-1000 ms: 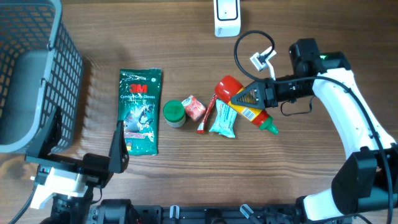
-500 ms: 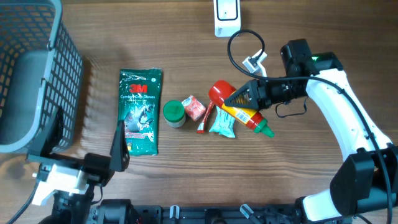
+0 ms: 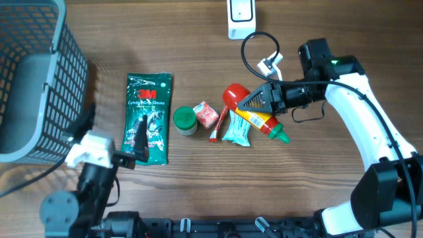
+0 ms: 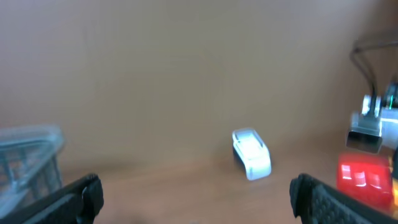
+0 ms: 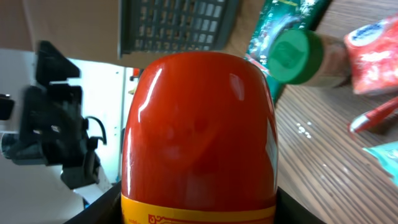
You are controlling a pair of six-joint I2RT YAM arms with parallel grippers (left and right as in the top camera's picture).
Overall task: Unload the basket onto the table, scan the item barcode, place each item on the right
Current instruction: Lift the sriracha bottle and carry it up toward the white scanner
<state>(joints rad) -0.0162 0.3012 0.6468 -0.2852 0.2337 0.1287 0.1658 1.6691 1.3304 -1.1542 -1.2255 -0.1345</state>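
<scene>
Clamping the red bottle (image 3: 235,96), the right end effector (image 3: 256,102) appears whole only overhead.

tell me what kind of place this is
Most likely a mock shop checkout on a wooden table: a white barcode scanner at the far edge, a grey wire basket on the left, and small goods such as a glove packet and a sauce bottle.

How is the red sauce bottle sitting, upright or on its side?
On its side: seen from overhead, the red sauce bottle lies lengthwise, green cap pointing lower right, with the right fingers closed around its body.
</scene>
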